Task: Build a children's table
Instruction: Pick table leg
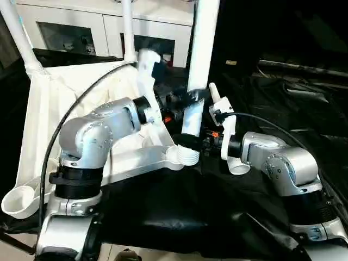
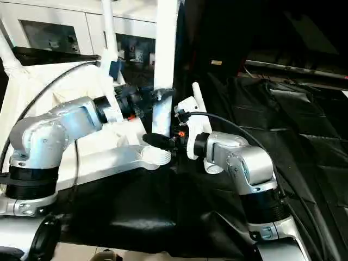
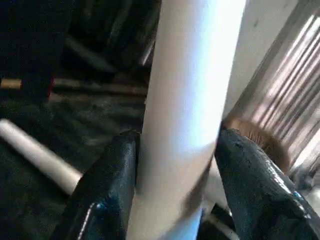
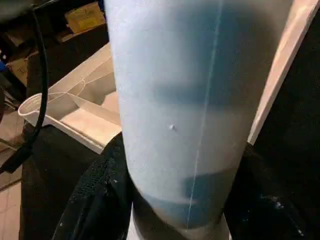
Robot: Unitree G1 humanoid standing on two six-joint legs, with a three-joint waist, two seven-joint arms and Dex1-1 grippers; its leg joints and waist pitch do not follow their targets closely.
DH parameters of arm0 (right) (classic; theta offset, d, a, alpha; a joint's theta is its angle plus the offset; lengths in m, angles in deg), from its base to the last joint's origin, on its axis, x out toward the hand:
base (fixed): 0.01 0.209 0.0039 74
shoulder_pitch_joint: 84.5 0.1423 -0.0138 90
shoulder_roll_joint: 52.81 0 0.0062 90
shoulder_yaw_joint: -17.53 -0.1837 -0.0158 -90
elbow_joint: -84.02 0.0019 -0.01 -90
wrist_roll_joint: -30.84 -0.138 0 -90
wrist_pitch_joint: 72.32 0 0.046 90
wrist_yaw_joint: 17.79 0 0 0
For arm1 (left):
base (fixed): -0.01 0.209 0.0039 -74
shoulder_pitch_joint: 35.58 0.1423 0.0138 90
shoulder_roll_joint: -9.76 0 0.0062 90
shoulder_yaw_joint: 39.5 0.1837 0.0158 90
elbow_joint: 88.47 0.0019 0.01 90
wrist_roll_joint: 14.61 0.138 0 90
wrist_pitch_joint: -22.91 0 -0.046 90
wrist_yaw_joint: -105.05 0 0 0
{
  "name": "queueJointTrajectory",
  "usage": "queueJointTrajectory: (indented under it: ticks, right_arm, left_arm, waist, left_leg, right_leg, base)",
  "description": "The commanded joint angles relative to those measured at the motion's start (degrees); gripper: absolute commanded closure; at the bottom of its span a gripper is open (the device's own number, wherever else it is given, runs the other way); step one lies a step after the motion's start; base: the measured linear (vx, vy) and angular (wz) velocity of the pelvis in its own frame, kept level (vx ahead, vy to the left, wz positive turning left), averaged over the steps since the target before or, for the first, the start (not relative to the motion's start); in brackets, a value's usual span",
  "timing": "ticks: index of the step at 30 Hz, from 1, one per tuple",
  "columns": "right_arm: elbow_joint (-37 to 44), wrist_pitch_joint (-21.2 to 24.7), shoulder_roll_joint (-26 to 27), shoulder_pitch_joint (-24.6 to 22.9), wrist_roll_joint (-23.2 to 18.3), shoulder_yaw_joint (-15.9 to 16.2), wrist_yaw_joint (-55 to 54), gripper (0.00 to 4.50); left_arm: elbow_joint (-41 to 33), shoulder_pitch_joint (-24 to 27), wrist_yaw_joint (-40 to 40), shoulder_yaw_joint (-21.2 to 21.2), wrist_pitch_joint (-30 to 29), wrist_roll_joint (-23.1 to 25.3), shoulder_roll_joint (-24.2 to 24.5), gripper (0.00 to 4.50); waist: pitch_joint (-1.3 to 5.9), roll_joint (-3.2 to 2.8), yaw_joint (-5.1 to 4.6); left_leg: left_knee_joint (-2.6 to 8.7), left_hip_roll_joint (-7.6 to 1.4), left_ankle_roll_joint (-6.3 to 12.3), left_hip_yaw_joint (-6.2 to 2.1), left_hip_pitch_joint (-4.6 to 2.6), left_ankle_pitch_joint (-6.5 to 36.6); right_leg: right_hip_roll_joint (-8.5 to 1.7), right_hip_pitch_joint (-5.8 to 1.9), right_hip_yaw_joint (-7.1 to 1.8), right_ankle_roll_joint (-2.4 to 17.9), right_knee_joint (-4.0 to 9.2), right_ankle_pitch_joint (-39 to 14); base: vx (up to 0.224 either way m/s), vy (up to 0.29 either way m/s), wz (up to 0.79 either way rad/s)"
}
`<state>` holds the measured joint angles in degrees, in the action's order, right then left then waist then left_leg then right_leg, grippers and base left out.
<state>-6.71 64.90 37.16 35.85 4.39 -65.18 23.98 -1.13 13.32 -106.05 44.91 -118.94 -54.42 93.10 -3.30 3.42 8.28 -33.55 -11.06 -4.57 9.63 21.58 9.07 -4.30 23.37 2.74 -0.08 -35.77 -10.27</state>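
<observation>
No readable writing or brand marks anywhere; a yellowish label (image 4: 85, 17) in the dark background of the right wrist view is too blurred to read.

Tabletop (image 1: 60, 109) lies upside down, ribbed underside up, tilted on black cloth (image 1: 179, 212). Beside the near corner socket (image 1: 184, 155) hangs the foot of an upright white leg (image 1: 202, 49). Left near socket (image 1: 19, 200) is an open round cup, nothing in it. Two more legs stand in the far sockets: far-left leg (image 1: 19, 38) leaning, far-mid leg (image 1: 128, 30) upright. Another white tube (image 3: 37, 155) lies on the dark cloth in the left wrist view.

Left gripper (image 1: 185, 100) reaches the upright leg from the tabletop side, above the socket. In the left wrist view its black fingers (image 3: 107, 190) sit on either side of the leg, pinching it or very nearly; a thin gap on one side can't be ruled out.

Right gripper (image 1: 198, 142) is low on the same leg, just above the socket. In the right wrist view its fingers (image 4: 97, 200) press both sides of the leg, clamped on it.

White cabinet (image 1: 81, 27) with glass doors stands behind the tabletop. A black cable (image 1: 70, 122) arcs over the left forearm; another runs to the right wrist.
</observation>
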Motion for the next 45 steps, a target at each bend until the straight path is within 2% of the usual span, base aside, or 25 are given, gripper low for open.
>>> queueJointTrajectory:
  ticks: [1,3,5,7,10,11,13,15,18,20,21,25,26,27,29,33,34,37,40,45]
  right_arm:
    - [-0.7,0.1,0.2,-0.3,0.1,-0.6,-0.9,2.59]
    - [-0.9,-0.2,0.5,-0.2,0.0,-0.9,-1.0,2.59]
    - [-1.2,-1.5,1.4,-0.1,-0.1,-1.8,-1.9,2.59]
    - [-1.4,-2.4,1.9,0.0,-0.1,-2.5,-2.5,2.59]
    - [-1.9,-4.0,2.6,0.2,0.2,-3.5,-3.7,2.59]
    - [-2.3,-5.0,3.0,0.4,0.5,-4.4,-4.7,2.59]
    - [-4.7,-8.2,3.6,1.1,2.4,-6.4,-8.7,2.59]
    - [-6.0,-9.7,3.5,1.4,3.7,-6.7,-10.2,2.59]
    - [-11.2,-15.1,3.6,2.4,7.5,-8.4,-16.6,2.59]
    - [-11.8,-15.6,3.7,2.6,7.9,-8.7,-17.6,2.59]
    - [-11.9,-15.9,3.6,2.6,8.1,-8.7,-17.6,2.59]
    - [-12.2,-17.9,3.5,2.3,9.4,-7.9,-16.9,2.59]
    - [-12.1,-18.2,3.5,2.2,9.6,-7.7,-16.8,2.59]
    - [-12.2,-18.6,3.5,2.0,9.6,-7.5,-16.6,2.59]
    - [-12.4,-19.2,3.5,1.8,9.7,-7.3,-16.5,2.59]
    - [-12.0,-19.4,3.6,1.1,10.1,-7.0,-15.9,2.59]
    - [-12.0,-19.4,3.6,1.1,10.1,-7.0,-15.9,2.59]
    - [-11.8,-19.3,3.7,0.7,10.2,-6.7,-15.6,2.59]
    - [-12.0,-19.5,3.7,0.6,10.5,-6.1,-15.2,2.59]
    - [-12.1,-19.5,3.7,0.6,10.5,-5.8,-15.0,2.59]
  left_arm:
    - [-1.6,-0.8,0.4,-2.3,3.1,-2.9,-1.9,1.46]
    - [-1.5,-0.8,1.0,-3.8,4.3,-3.8,-2.8,1.43]
    - [-1.3,-1.4,3.6,-9.4,6.9,-7.9,-5.9,1.43]
    - [-1.1,-1.8,5.4,-12.4,7.4,-10.6,-7.1,1.43]
    - [-1.3,-1.5,5.4,-13.8,7.6,-11.5,-6.8,1.43]
    - [-1.7,-0.8,4.6,-13.3,7.7,-10.4,-5.7,1.43]
    - [-2.4,3.5,-0.7,-1.7,12.2,3.8,3.3,1.43]
    - [-2.0,5.4,-3.1,3.8,14.4,9.7,7.5,1.43]
    - [1.6,10.4,-9.0,16.0,23.5,22.2,16.9,1.43]
    - [1.7,11.1,-10.5,17.3,24.5,22.8,17.8,1.43]
    - [1.9,11.4,-11.5,17.7,24.2,22.4,18.1,1.43]
    - [4.8,12.2,-15.7,22.2,27.5,26.2,21.7,1.43]
    - [5.9,12.5,-17.1,23.6,28.5,27.8,23.0,1.43]
    - [6.9,12.8,-18.3,24.7,29.4,29.0,24.1,1.43]
    - [7.9,13.3,-19.9,25.4,30.1,29.9,25.0,1.6]
    - [8.6,13.8,-21.0,26.4,29.0,31.3,26.3,1.78]
    - [8.6,13.8,-21.0,26.4,29.0,31.3,26.3,1.98]
    - [9.2,14.0,-21.2,27.1,28.3,32.0,26.9,2.15]
    - [9.5,14.3,-22.0,27.4,28.1,32.8,27.2,2.52]
    - [9.4,14.7,-22.7,27.5,27.6,33.4,27.5,2.87]
  waist:
    - [4.0,-0.57,0.09]
    - [4.03,-0.58,0.12]
    - [3.98,-0.49,0.08]
    - [4.02,-0.43,0.13]
    - [3.96,-0.41,0.08]
    - [3.94,-0.45,0.04]
    - [3.91,-0.45,0.01]
    - [3.86,-0.77,-0.03]
    - [3.91,-0.69,-0.26]
    - [4.12,-0.89,-0.21]
    - [4.19,-1.03,-0.37]
    - [4.09,-0.96,-0.5]
    - [4.02,-1.03,-0.44]
    - [3.85,-0.88,-0.71]
    - [3.92,-1.05,-0.9]
    - [3.84,-1.22,-1.2]
    - [3.79,-1.19,-1.25]
    - [3.77,-1.17,-1.26]
    - [3.72,-1.1,-1.3]
    - [3.75,-1.12,-1.54]
  left_leg:
    - [3.81,-1.3,-3.29,-0.33,-0.7,13.0]
    - [3.8,-1.33,-3.23,-0.34,-0.71,13.0]
    - [3.79,-1.35,-3.24,-0.28,-0.67,13.1]
    - [3.68,-1.24,-3.21,-0.28,-0.63,13.3]
    - [3.82,-1.26,-3.01,-0.28,-0.71,13.6]
    - [3.9,-1.28,-3.05,-0.33,-0.72,13.6]
    - [4.3,-1.38,-2.98,-0.53,-0.89,13.6]
    - [4.45,-1.56,-3.67,-0.57,-1.15,14.0]
    - [4.46,-1.44,-4.64,-0.34,-1.19,14.2]
    - [4.44,-1.46,-5.28,-0.36,-1.28,13.4]
    - [4.31,-1.48,-5.6,-0.24,-1.38,12.9]
    - [4.2,-1.34,-4.73,-0.1,-1.14,12.8]
    - [4.24,-1.32,-4.49,-0.14,-1.16,13.1]
    - [4.41,-1.18,-4.31,-0.16,-0.88,14.0]
    - [4.42,-1.31,-4.63,-0.17,-1.25,14.9]
    - [4.43,-1.47,-4.76,-0.17,-1.44,16.4]
    - [4.46,-1.45,-4.65,-0.22,-1.35,16.7]
    - [4.5,-1.48,-4.57,-0.25,-1.34,17.0]
    - [4.53,-1.48,-4.54,-0.28,-1.38,17.5]
    - [4.49,-1.47,-4.35,-0.3,-1.29,17.0]
  right_leg:
    - [-3.16,-3.12,-1.93,8.4,4.37,-11.3]
    - [-3.2,-3.11,-1.92,8.4,4.34,-11.2]
    - [-3.17,-3.08,-1.94,8.4,4.31,-11.1]
    - [-3.2,-3.13,-1.9,8.8,4.35,-11.3]
    - [-3.08,-3.0,-1.92,7.6,4.53,-12.8]
    - [-3.04,-2.98,-1.91,6.9,4.54,-13.3]
    - [-2.92,-2.59,-1.93,4.0,4.81,-15.4]
    - [-3.03,-2.3,-2.05,2.5,4.79,-16.8]
    - [-2.98,-2.15,-2.14,2.7,4.65,-16.1]
    - [-3.16,-2.21,-2.14,3.7,4.29,-14.4]
    - [-2.94,-2.23,-2.13,5.2,3.87,-11.2]
    - [-3.0,-2.54,-2.12,7.4,3.61,-8.5]
    - [-3.0,-2.46,-2.12,7.2,3.82,-9.3]
    - [-3.0,-2.63,-2.2,6.5,4.02,-11.6]
    - [-3.14,-2.38,-2.27,6.2,4.09,-13.4]
    - [-3.1,-2.18,-2.23,8.0,4.02,-13.3]
    - [-3.11,-2.25,-2.23,8.0,4.04,-13.7]
    - [-3.19,-2.27,-2.27,8.0,4.06,-14.6]
    - [-3.24,-2.16,-2.27,8.0,4.19,-15.8]
    - [-3.24,-2.23,-2.27,8.3,4.13,-15.1]
  base:
    - [0.0,0.0,0.0]
    - [0.0,0.0,0.0]
    - [0.0,0.0,0.0]
    - [0.0,0.0,0.0]
    - [0.0,0.0,0.0]
    - [0.0,0.0,0.0]
    - [0.0,0.0,0.0]
    - [0.0,0.0,0.0]
    - [0.0,0.0,0.0]
    - [0.0,0.0,0.0]
    - [0.0,0.0,0.0]
    - [0.0,0.0,0.0]
    - [0.0,0.0,0.0]
    - [0.0,0.0,0.0]
    - [0.0,0.0,0.0]
    - [0.0,0.0,0.0]
    - [0.0,0.0,0.0]
    - [0.0,0.0,0.0]
    - [0.0,0.0,0.0]
    - [0.0,0.0,0.0]
